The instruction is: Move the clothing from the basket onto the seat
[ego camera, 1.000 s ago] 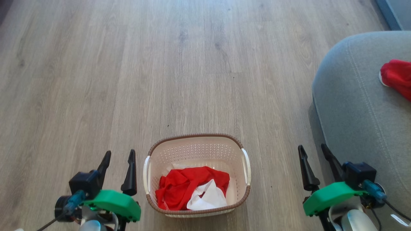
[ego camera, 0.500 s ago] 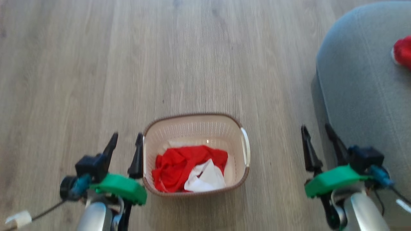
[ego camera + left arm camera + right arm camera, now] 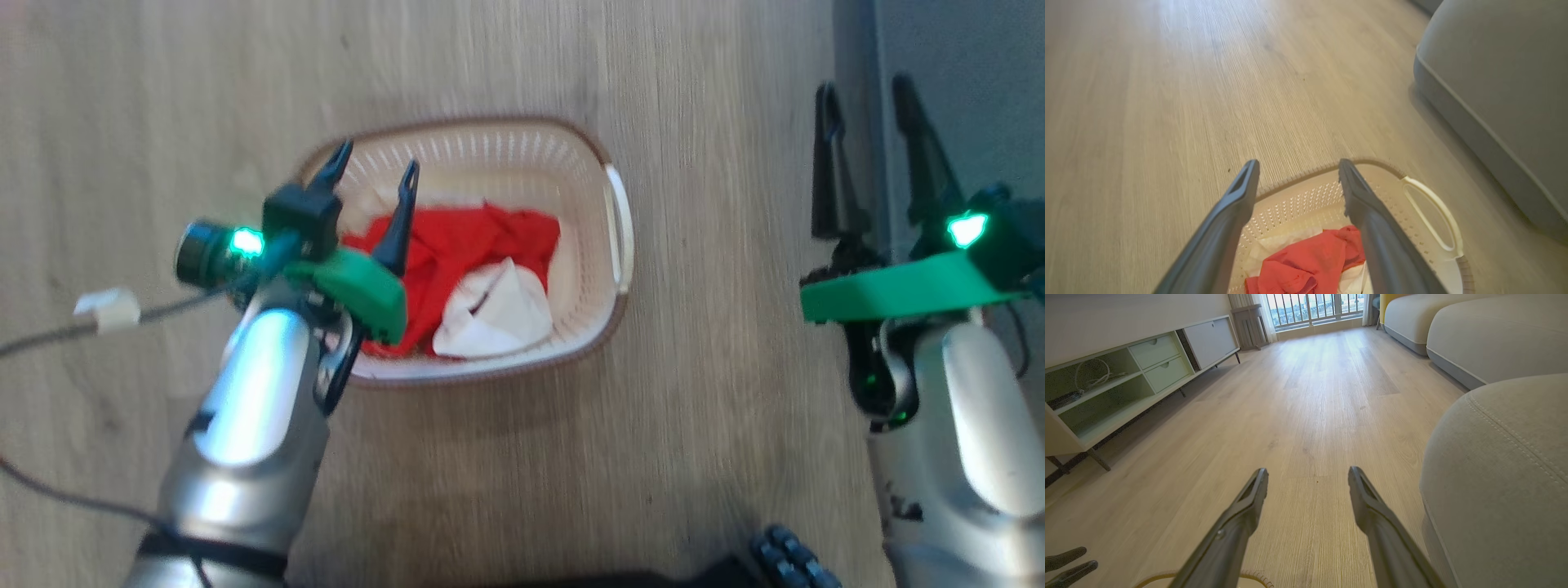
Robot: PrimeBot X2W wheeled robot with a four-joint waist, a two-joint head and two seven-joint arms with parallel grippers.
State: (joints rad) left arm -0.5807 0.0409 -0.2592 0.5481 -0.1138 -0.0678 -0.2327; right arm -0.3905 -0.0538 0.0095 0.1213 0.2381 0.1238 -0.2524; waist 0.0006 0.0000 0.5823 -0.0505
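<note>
The cream basket point(image 3: 614, 214) with its brown rim stands on the wood floor. In it lies the red clothing point(image 3: 478, 241) with a white part point(image 3: 494, 314). My left gripper point(image 3: 377, 159) hangs open over the basket's left end, fingers above the red fabric, nothing between them. In the left wrist view the left gripper point(image 3: 1297, 163) frames the basket's far wall point(image 3: 1306, 200) and the clothing point(image 3: 1310, 261) below. My right gripper point(image 3: 865, 86) is open beside the grey seat point(image 3: 980, 82), well right of the basket. The right wrist view has the right gripper point(image 3: 1307, 471) empty over bare floor, the seat point(image 3: 1502, 465) on its right.
A low white cabinet point(image 3: 1126, 375) with shelves and drawers runs along the left wall. More pale sofas point(image 3: 1494, 330) stand farther back on the right. A cable point(image 3: 98, 314) trails from my left wrist. My dark base point(image 3: 775, 563) shows at the bottom edge.
The head camera has tilted down and forward, so the whole picture shifted. My left arm has reached forward from beside the basket to over its left end. Both grippers stay open.
</note>
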